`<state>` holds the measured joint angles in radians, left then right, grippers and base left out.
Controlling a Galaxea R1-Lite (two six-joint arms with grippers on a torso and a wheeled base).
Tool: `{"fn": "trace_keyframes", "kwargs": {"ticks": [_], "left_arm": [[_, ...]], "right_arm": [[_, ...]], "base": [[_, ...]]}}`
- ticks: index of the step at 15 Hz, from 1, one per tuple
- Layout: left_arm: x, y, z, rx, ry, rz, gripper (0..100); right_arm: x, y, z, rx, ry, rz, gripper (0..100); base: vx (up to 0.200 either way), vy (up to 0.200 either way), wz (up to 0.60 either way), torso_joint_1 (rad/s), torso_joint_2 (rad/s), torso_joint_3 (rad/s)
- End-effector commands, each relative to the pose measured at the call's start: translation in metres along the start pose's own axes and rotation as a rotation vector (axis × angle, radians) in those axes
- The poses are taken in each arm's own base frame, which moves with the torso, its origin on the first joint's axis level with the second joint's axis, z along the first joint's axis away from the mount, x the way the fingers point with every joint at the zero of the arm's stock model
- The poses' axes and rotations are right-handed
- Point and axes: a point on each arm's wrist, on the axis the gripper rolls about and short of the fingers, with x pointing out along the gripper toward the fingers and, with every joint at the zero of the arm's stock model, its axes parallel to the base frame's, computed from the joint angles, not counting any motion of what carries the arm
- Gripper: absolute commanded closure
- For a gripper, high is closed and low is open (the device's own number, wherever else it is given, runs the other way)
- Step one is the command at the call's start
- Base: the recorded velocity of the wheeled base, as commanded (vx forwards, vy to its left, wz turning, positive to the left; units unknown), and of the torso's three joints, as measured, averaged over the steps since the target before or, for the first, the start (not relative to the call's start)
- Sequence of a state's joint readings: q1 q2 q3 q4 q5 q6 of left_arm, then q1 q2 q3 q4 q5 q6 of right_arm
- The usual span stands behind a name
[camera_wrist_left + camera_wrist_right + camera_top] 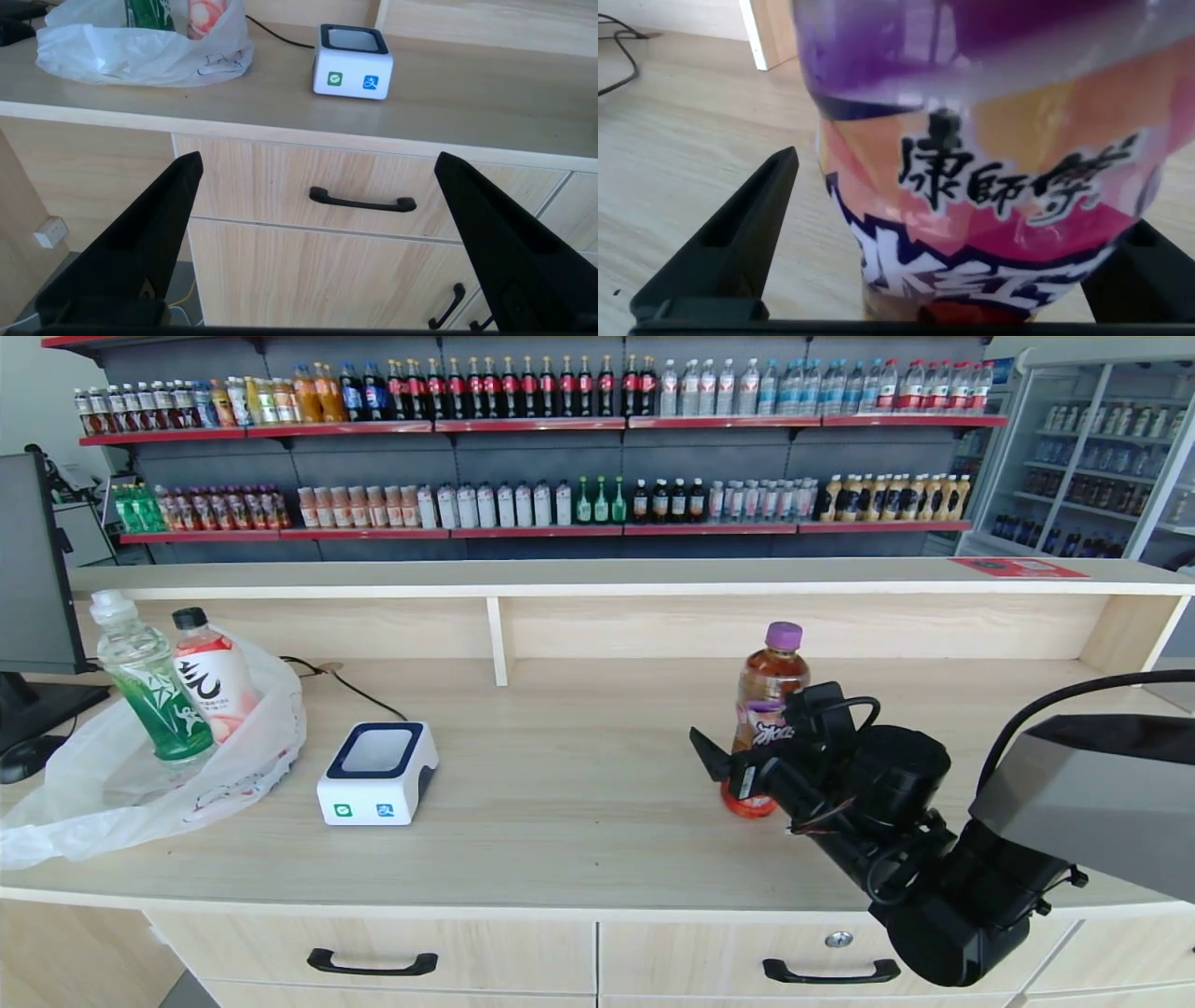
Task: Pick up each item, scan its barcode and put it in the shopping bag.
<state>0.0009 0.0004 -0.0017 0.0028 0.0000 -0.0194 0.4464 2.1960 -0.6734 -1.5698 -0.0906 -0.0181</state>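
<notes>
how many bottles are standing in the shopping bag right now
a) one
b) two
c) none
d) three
b: a green-labelled bottle and a white-and-pink-labelled bottle stand upright in the shopping bag, while the purple-capped bottle is out on the counter.

A tea bottle [767,705] with amber drink, a purple cap and a purple, pink and white label stands upright on the wooden counter [579,831], right of centre. The white scanner [378,775], a small box with a dark-framed window facing up, sits well apart to its left. Farther left lies the white plastic shopping bag [243,770], open and crumpled, holding two upright bottles: a clear one with a green label [154,686] and, touching it, a black-capped one with a white and pink label [217,679].
</notes>
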Motion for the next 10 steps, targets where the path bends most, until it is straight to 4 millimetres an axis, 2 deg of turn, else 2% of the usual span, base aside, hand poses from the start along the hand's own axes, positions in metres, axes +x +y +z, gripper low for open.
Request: {"fn": "trace_keyframes", "kwargs": {"ticks": [1,5,10], "left_arm": [[0.0,0.0,0.0,-0.001,0.0,0.001,0],[0.0,0.0,0.0,-0.001,0.0,-0.001,0],[0.0,0.0,0.0,0.001,0.0,-0.001,0]], "right_arm": [[0.003,0.0,0.001,0.001,-0.011,0.0,0],[0.006,0.011,-0.002,-0.007,-0.012,-0.06,0],[0.008,0.011,0.001,0.01,-0.025,-0.063,0]], "base": [[0.0,0.0,0.0,0.0,0.0,0.0],[0.0,0.0,0.0,0.0,0.0,0.0],[0.0,0.0,0.0,0.0,0.0,0.0]]}}
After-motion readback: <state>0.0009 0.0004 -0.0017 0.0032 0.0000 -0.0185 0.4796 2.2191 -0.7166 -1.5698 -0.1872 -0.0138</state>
